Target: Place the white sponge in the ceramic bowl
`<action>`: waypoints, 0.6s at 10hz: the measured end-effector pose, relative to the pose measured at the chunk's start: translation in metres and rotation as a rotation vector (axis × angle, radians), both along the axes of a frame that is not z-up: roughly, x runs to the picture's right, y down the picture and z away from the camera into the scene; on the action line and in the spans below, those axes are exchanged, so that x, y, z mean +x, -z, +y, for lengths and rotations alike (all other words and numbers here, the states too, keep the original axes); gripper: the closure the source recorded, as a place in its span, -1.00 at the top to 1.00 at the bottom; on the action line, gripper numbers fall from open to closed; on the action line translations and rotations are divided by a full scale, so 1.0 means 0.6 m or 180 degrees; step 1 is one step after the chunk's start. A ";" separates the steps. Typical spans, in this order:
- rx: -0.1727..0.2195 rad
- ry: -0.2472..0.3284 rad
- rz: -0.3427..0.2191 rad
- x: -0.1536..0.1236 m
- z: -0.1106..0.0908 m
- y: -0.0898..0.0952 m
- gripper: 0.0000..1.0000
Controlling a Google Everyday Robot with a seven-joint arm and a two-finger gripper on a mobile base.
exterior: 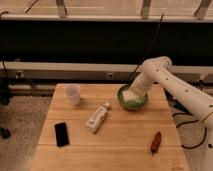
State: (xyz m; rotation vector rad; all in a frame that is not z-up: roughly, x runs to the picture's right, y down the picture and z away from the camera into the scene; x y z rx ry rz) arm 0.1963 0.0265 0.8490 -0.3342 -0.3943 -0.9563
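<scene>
The green ceramic bowl [131, 104] stands at the back right of the wooden table [120, 135]. My gripper [134, 93] reaches down into the bowl from the right, at the end of the white arm [170, 82]. An off-white patch at the gripper's tip, inside the bowl, looks like the white sponge [130, 95]. I cannot tell whether the sponge rests on the bowl's bottom or is held.
A translucent white cup [73, 94] stands at the back left. A white bottle with a label [97, 118] lies near the middle. A black phone-like slab [61, 134] lies front left. A reddish-brown object [156, 142] lies front right. A dark wall runs behind the table.
</scene>
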 end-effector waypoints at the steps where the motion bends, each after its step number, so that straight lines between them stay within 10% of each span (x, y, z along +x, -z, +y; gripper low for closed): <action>1: 0.0000 0.0000 -0.0001 0.000 0.000 0.000 0.21; 6: -0.0003 -0.0003 -0.0001 0.004 0.001 -0.001 0.21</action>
